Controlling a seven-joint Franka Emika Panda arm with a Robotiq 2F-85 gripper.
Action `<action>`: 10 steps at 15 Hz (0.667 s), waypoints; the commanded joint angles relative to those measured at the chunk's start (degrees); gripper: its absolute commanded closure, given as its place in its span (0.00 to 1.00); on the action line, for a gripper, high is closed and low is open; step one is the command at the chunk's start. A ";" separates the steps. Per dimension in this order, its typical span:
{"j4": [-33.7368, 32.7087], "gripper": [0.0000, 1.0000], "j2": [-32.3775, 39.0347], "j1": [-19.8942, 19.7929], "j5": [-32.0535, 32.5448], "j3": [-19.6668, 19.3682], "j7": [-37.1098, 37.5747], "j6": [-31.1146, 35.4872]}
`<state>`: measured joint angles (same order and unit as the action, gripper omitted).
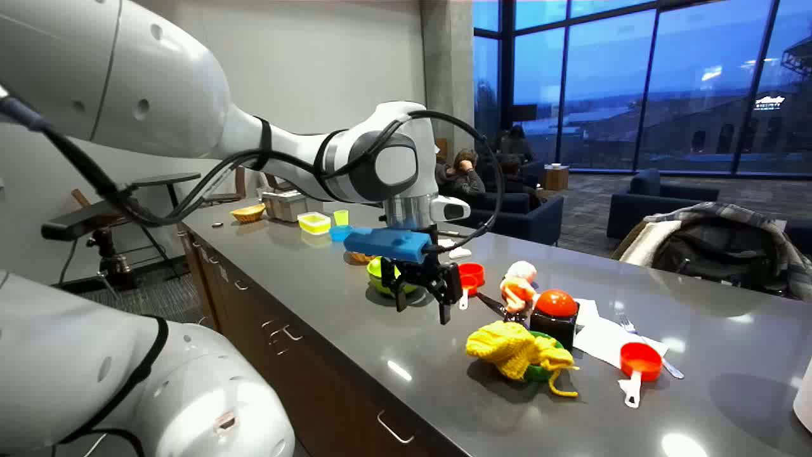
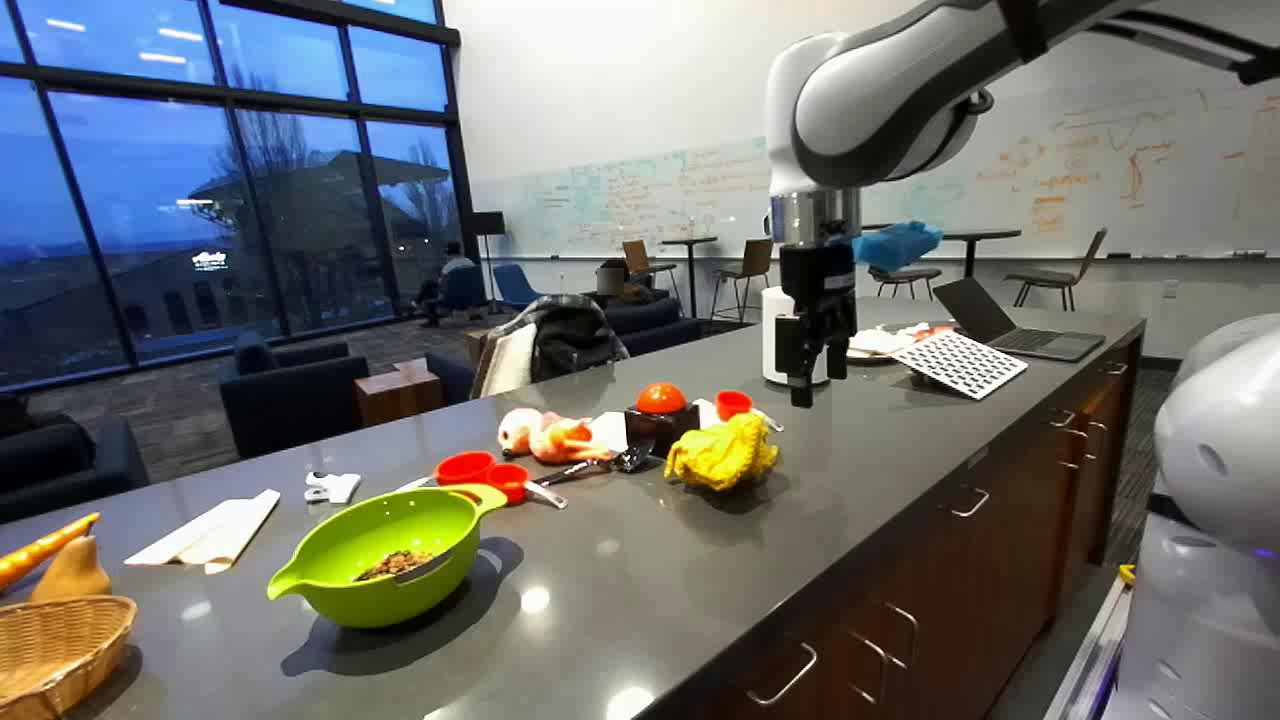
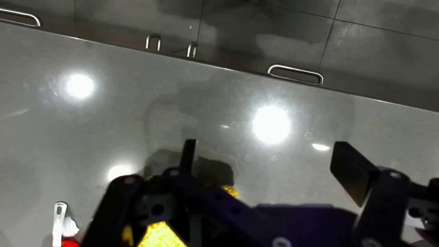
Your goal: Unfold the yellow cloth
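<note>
Yellow cloth (image 1: 504, 348): bunched in a lump on the counter (image 1: 438, 362), just beside a black box (image 1: 553, 329) topped by a red dome (image 1: 556, 303).

Room: you have tall windows (image 2: 150, 200), dusk blue outside, in both exterior views; in an exterior view you also get a whiteboard (image 2: 660, 200) thick with writing, shown nowhere else. Counter: dark grey, glossy, patches of lamp glare. The wrist view looks down past its front edge to drawer handles (image 3: 295, 73). Your white arm (image 1: 184, 89) reaches out over the top. Dark armchairs (image 1: 530, 216) stand beyond.

Open laptop (image 2: 1050, 343): yours to see in an exterior view only. Lime bowl (image 2: 390, 605): brown bits (image 2: 400, 563) visible inside in an exterior view; elsewhere the gripper (image 1: 423, 312) covers part of it from you. Gripper jaws stand wide apart, hanging above the counter, clear of the cloth; your wrist view gives counter between the fingers (image 3: 348, 168) and only scraps of yellow, the gripper hiding the rest.

Round green thing (image 1: 538, 373), partly hidden by the cloth: an exterior view only. Fork (image 1: 672, 368), near a red measuring cup (image 1: 641, 360): you can read its tines in an exterior view. Thin yellow tail (image 1: 563, 392) of the cloth: an exterior view only.
</note>
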<state>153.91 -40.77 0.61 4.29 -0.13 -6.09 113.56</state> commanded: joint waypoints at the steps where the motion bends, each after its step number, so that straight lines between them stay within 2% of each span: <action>1: -0.11 0.00 0.01 0.27 0.16 -0.23 0.17 -0.15; 8: -0.12 0.00 0.01 0.27 0.16 -0.22 0.17 -0.15; 10: -1.82 0.00 3.23 -0.01 0.33 -1.02 -0.65 1.33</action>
<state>153.85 -40.68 0.62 4.29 -0.20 -6.09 113.59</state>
